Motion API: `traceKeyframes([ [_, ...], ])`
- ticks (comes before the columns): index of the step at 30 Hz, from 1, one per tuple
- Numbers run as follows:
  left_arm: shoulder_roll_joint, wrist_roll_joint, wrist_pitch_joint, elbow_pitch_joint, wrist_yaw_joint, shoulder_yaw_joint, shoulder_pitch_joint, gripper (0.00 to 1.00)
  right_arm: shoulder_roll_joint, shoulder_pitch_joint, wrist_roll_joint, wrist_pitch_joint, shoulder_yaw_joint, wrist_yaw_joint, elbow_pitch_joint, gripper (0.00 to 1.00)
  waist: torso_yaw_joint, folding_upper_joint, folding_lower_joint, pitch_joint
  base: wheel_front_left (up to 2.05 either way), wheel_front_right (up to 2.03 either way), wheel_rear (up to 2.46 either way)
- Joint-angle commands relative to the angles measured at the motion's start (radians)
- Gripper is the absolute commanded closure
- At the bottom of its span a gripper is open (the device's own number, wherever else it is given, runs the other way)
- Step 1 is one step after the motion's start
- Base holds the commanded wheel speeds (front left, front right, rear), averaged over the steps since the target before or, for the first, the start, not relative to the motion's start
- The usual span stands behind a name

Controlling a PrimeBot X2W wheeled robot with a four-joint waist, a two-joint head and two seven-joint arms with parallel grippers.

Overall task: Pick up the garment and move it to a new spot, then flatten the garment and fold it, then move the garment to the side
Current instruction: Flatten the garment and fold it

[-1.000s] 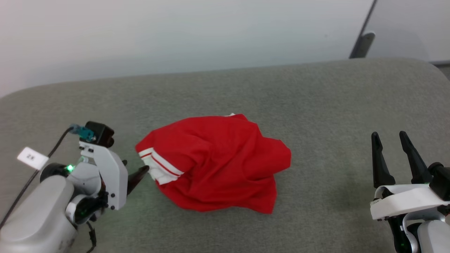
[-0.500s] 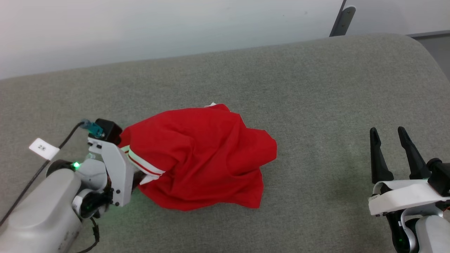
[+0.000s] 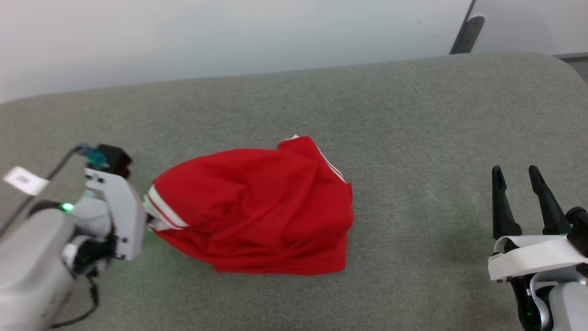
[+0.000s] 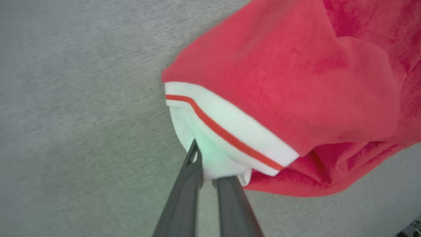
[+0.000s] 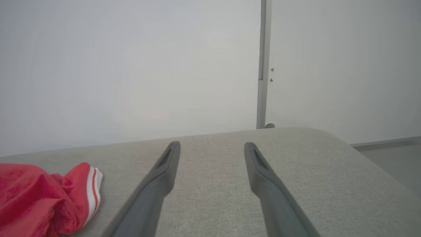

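Grey upholstered surface [image 3: 413, 138] before a pale wall [image 3: 229, 37], as I see it through the head camera. Garment [image 3: 257, 216]: a crumpled red heap lying left of the surface's centre, its left end drawn out to a white cuff [image 4: 213, 158] with a red stripe; which face is up I cannot tell. Left gripper [image 4: 208, 176]: in its wrist view the two fingers are pinched together on the cuff's lower fold. In the head view the fingertips are hidden behind the wrist housing and the cloth, and the arm is cut off at the lower left corner. Right gripper [image 3: 521, 184]: fingers spread with nothing between them, well apart from the garment, its arm cut off at the lower right. The right wrist view cuts the garment at its left edge.

One second ago the left fingers stood parted just beside the cuff; half a second ago they had reached it. Since then the heap has lengthened toward the left, and a striped hem [image 3: 333, 168] has come into sight at its upper right. The whole head view has shifted too, so I read no movement into the post [image 3: 464, 34]; the right gripper's spread is unchanged
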Motion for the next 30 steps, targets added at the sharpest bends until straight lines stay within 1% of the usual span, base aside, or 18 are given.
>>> traceKeyframes([
  [1, 0.015, 0.001, 0.001, -0.004, 0.007, 0.008, -0.007, 1.0, 0.002, 0.012, -0.006, -0.004, -0.004, -0.001, -0.003, 0.0, 0.013, -0.0001, 0.0, -0.006, 0.0, 0.0, 0.0],
  [7, 0.116, -0.004, 0.046, -0.056, 0.045, 0.017, 0.036, 1.0, 0.004, 0.02, -0.004, -0.005, -0.008, -0.001, -0.008, 0.0, 0.039, -0.0001, 0.0, -0.012, 0.0, 0.0, 0.0],
  [10, 0.157, -0.009, 0.06, -0.079, 0.062, 0.013, 0.075, 1.0, 0.006, 0.025, -0.002, -0.005, -0.009, -0.001, -0.01, 0.0, 0.047, -0.0001, 0.0, -0.012, 0.0, 0.0, 0.0],
  [14, 0.168, -0.021, 0.053, -0.085, 0.073, 0.009, 0.125, 1.0, 0.01, 0.024, 0.001, -0.005, 0.002, -0.001, -0.01, 0.0, 0.055, -0.0001, 0.0, -0.006, 0.0, 0.0, 0.0],
  [16, 0.151, -0.035, 0.047, -0.075, 0.085, 0.007, 0.146, 1.0, 0.009, 0.018, 0.003, -0.005, 0.011, -0.001, -0.007, 0.0, 0.059, -0.0001, 0.0, -0.003, 0.0, 0.0, 0.0],
  [18, 0.135, -0.031, 0.03, -0.067, 0.093, 0.005, 0.155, 0.55, 0.007, 0.009, 0.006, -0.005, 0.024, -0.001, -0.003, 0.0, 0.063, -0.0001, 0.0, -0.001, 0.0, 0.0, 0.0],
  [19, 0.125, -0.035, 0.022, -0.065, 0.095, 0.006, 0.16, 0.52, 0.006, 0.005, 0.008, -0.003, 0.031, -0.001, -0.001, 0.0, 0.066, -0.0001, 0.0, -0.001, 0.0, 0.0, 0.0],
  [20, 0.117, -0.04, 0.015, -0.061, 0.097, 0.007, 0.166, 0.42, 0.004, 0.002, 0.011, -0.001, 0.037, -0.001, 0.0, 0.0, 0.07, -0.0001, 0.0, -0.002, 0.0, 0.0, 0.0],
  [21, 0.112, -0.04, 0.008, -0.059, 0.099, 0.007, 0.168, 0.14, 0.001, -0.001, 0.014, 0.001, 0.044, -0.001, 0.001, 0.0, 0.074, -0.0001, 0.0, -0.003, 0.0, 0.0, 0.0],
  [22, 0.106, -0.041, -0.002, -0.057, 0.103, 0.01, 0.168, 0.0, -0.002, -0.003, 0.014, 0.004, 0.05, -0.001, 0.003, 0.0, 0.08, -0.0001, 0.0, -0.005, 0.0, 0.0, 0.0],
  [26, 0.094, -0.043, -0.054, -0.071, 0.113, 0.029, 0.173, 0.0, -0.009, -0.012, 0.03, 0.019, 0.067, -0.001, 0.012, 0.0, 0.111, -0.0001, 0.0, -0.016, 0.0, 0.0, 0.0],
  [30, 0.09, -0.036, -0.122, -0.119, 0.119, 0.047, 0.179, 0.0, -0.017, -0.027, 0.06, 0.044, 0.084, -0.001, 0.021, 0.0, 0.157, -0.0001, 0.0, -0.027, 0.0, 0.0, 0.0],
])
